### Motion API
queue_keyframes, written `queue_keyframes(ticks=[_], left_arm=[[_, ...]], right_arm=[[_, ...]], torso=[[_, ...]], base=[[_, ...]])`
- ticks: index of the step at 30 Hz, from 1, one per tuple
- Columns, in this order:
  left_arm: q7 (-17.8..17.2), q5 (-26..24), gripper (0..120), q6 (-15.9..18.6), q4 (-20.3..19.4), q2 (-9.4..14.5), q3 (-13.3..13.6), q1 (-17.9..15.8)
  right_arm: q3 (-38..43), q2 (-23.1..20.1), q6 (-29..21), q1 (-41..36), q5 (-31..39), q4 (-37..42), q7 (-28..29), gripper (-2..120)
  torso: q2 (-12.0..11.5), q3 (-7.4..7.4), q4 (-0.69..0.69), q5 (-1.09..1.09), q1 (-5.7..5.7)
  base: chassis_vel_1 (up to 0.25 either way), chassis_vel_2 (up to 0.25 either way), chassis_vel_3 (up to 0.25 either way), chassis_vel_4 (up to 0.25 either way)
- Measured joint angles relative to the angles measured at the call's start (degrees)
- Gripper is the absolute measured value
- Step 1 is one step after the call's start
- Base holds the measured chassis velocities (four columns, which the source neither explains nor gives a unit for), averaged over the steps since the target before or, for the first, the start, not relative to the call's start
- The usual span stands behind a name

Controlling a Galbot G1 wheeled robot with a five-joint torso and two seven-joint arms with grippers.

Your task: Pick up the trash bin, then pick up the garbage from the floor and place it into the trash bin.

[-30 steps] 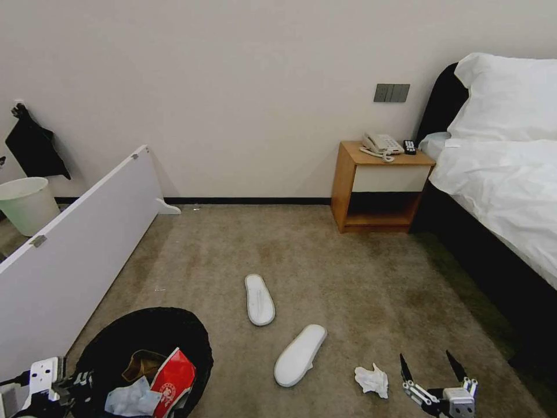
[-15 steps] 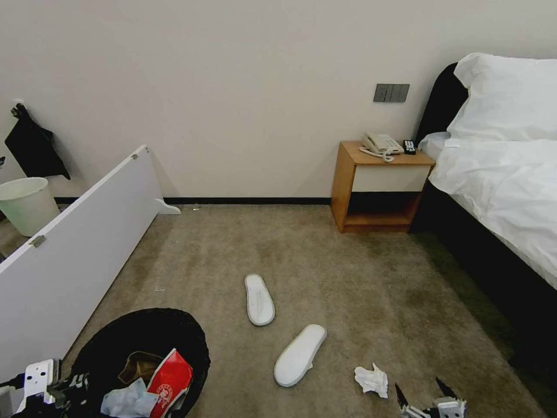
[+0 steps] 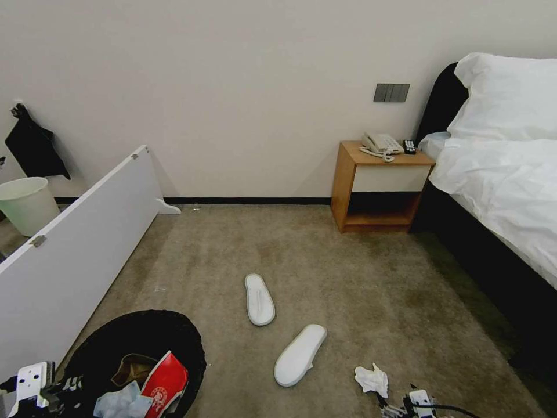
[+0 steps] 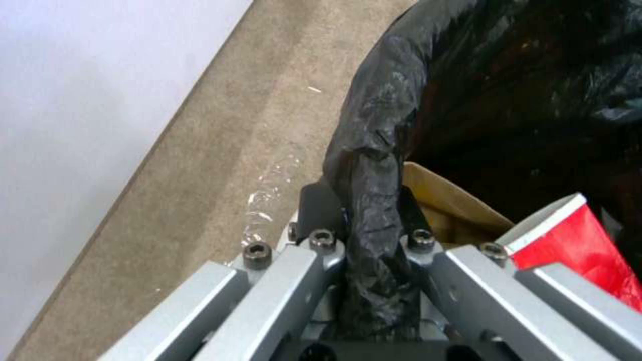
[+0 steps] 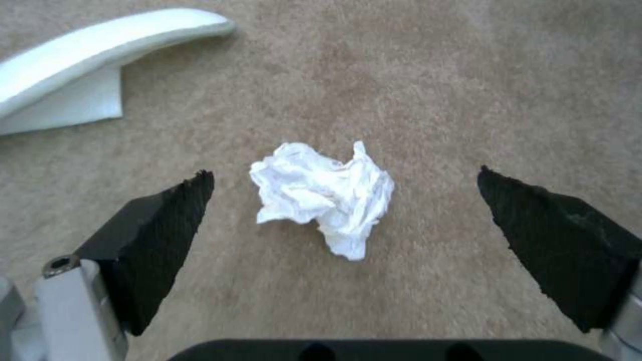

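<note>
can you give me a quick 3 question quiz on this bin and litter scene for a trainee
1. True or false: the left gripper is shut on the rim of the trash bin.
2. What lies on the carpet between the open fingers of the right gripper? A) a slipper B) a crumpled tissue C) a can
3. How many slippers lie on the carpet?

Key:
1. True; it pinches the black bag over the rim.
2. B, the tissue.
3. Two; the second slipper is nearer the robot.
</note>
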Motion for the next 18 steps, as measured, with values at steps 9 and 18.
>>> queue_keyframes(ticks=[9,18], left_arm=[[-0.4,0.5,3,0.0,-0.9,-1.3,0.0,0.0],[-0.5,0.6,3,0.0,-1.7,-1.8,-0.4,0.5]], right_arm=[[-3.3,2.3,-1.3,8.1,0.5,-8.2,-0.2,100],[-4.7,4.4,-3.0,11.4,0.2,-12.3,0.2,100]], torso=[[0.0,0.00,0.01,0.01,0.00],[0.0,0.00,0.00,0.00,0.00]], base=[[0.000,0.000,0.000,0.000],[0.000,0.000,0.000,0.000]])
